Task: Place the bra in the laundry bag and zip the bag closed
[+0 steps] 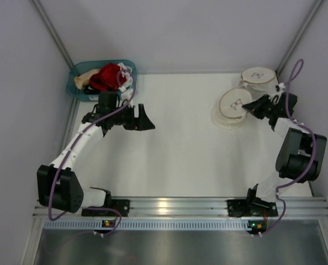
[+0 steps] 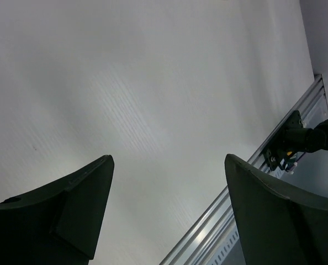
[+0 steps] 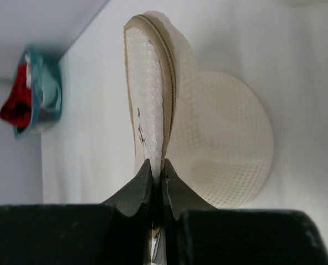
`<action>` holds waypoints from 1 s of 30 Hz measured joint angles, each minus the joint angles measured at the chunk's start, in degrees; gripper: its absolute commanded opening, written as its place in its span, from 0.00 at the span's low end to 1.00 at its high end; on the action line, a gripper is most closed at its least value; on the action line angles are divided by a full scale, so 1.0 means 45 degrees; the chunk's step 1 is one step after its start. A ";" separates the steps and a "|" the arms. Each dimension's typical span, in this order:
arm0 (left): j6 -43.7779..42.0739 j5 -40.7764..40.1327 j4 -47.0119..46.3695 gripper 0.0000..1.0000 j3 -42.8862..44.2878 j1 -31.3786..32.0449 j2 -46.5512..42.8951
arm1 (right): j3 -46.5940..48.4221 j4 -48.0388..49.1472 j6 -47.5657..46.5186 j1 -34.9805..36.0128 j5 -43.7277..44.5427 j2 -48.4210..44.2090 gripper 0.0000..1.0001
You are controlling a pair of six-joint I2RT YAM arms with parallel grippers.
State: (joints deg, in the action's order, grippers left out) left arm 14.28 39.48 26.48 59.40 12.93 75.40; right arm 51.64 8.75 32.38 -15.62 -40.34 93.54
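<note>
Clamping the upright lid (image 3: 150, 83) of the laundry bag (image 3: 225, 127) between right fingers (image 3: 136, 190); beyond, on the worktop (image 3: 98, 121), a teal basket (image 3: 49, 94) holding a red garment (image 3: 16, 106).

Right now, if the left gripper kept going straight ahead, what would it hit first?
Probably the bare table: the open left gripper faces only tabletop, though depth is unclear.

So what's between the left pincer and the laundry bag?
Nothing but bare table between left pincer and laundry bag, per the top view.
</note>
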 measured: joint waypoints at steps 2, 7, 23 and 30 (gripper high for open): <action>-0.0248 -0.0078 0.0311 0.88 0.0321 -0.0350 0.0180 | 0.0306 0.0544 0.0403 -0.0937 0.0680 0.0214 0.00; -0.0568 -0.0340 0.0505 0.98 0.1122 -0.0967 0.0661 | 0.0287 0.0782 0.0408 -0.3133 0.2234 0.0049 0.45; -0.1860 -0.3172 0.2307 0.98 0.1991 -0.2050 0.1263 | 0.0962 -0.5673 -0.4775 -0.4095 0.0277 -0.4371 0.99; -0.2875 -0.4449 0.2739 0.98 -0.0228 -0.2181 -0.0427 | 0.0039 -0.8097 -0.7465 -0.0097 -0.0083 -0.7397 0.99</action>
State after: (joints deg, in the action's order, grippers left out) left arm 1.34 19.46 38.81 58.37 3.11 73.47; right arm 51.81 -27.68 -1.21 -16.05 -40.71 60.25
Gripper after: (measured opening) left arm 0.982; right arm 0.993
